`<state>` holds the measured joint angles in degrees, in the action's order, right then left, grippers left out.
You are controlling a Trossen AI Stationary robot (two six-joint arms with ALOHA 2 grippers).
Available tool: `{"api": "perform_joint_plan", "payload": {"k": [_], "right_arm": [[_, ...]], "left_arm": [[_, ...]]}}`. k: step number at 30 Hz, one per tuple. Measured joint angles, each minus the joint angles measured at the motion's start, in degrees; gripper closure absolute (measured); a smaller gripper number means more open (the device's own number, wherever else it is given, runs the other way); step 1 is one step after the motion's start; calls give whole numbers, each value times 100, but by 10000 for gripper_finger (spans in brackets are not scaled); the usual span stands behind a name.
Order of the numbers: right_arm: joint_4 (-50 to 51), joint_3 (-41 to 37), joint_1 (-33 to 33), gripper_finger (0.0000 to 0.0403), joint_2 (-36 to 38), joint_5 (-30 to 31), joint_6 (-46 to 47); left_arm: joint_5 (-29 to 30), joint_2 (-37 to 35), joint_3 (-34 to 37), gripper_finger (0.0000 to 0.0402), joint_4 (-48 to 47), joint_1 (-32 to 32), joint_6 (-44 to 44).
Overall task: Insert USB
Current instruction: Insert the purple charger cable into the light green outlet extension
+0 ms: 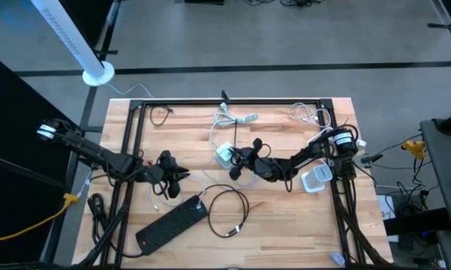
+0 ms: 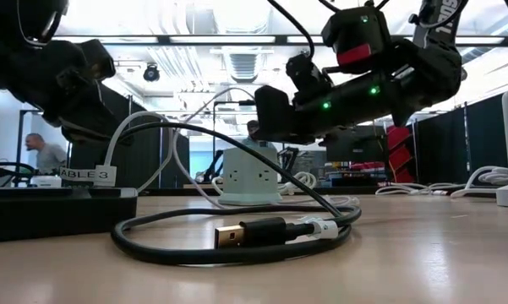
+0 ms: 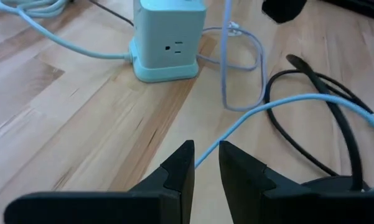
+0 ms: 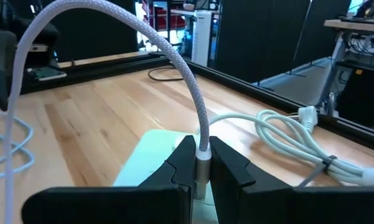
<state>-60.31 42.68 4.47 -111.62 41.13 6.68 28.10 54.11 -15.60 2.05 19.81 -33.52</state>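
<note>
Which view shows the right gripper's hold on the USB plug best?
Right wrist view: the right gripper is shut on the USB plug, over the green hub. High view shows the gripper small; low view shows the arm, not the plug; left wrist view misses it.

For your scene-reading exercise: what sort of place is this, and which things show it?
Probably a robotics lab or workshop: a wooden bench framed in black rails, strewn with cables and a power strip, and an open room with dark partitions behind.

The table (image 1: 285,225) is pale wood with a striped grain. The charger (image 3: 165,40) is mint green, its cord (image 1: 236,118) mint green too. The braided cable (image 4: 174,50) is light grey. The power strip (image 1: 171,225) and coiled cable (image 2: 237,245) are black, with a gold plug (image 2: 229,236).
</note>
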Motion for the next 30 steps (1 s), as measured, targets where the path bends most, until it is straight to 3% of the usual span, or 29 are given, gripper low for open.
{"api": "perform_joint_plan", "payload": {"k": [17, 30], "right_arm": [[265, 194, 256, 386, -144, 688, 376], [286, 210, 240, 386, -288, 690, 192]], "left_arm": [[0, 107, 42, 339, 1, 0, 42], [1, 116, 42, 339, -1, -2, 103]]}}
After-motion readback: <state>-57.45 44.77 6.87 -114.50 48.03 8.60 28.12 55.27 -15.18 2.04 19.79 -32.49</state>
